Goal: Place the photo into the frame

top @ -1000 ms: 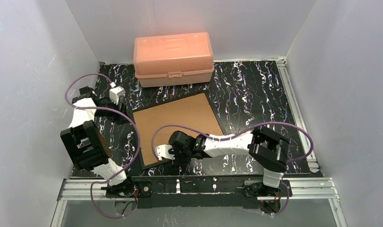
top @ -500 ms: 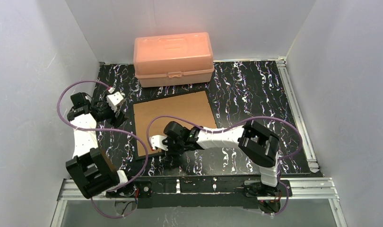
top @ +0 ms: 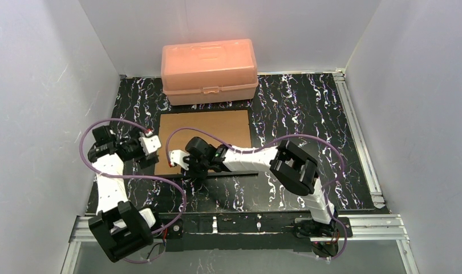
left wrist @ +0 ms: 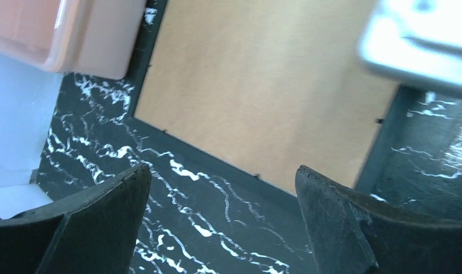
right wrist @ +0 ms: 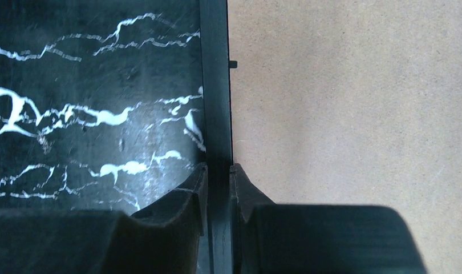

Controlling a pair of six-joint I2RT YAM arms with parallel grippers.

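Frame (top: 234, 173), seen from above, lies flat in the middle of the black marbled table (top: 308, 114), just in front of the peach plastic latch box (top: 209, 68) and apart from it. We see its back: a brown backing board (top: 209, 134) fills it, and the thin black rail shows mainly as a dark strip along the near edge. Its sides run roughly square to the table. The right gripper (top: 186, 167) sits on the near edge of the frame, left of the middle. The left gripper (top: 152, 144) is just beside the left edge, and from here we cannot tell whether it touches.

On the left wrist camera we look past two dark fingers (left wrist: 343, 228) spread wide, with only table between them. Beyond them two sides of the frame meet at a corner: a narrow matte black rail, small black tabs along its inner edge, plain tan board inside. A corner of the peach box is at upper left, and a blurred white shape (left wrist: 422, 40) is at upper right, over the board.

On the right wrist camera the fingers (right wrist: 177, 211) press in from both sides on the black rail and pinch it, one on the table side, one on the board side. The rail runs straight away from us, with a small tab jutting onto the speckled tan board.
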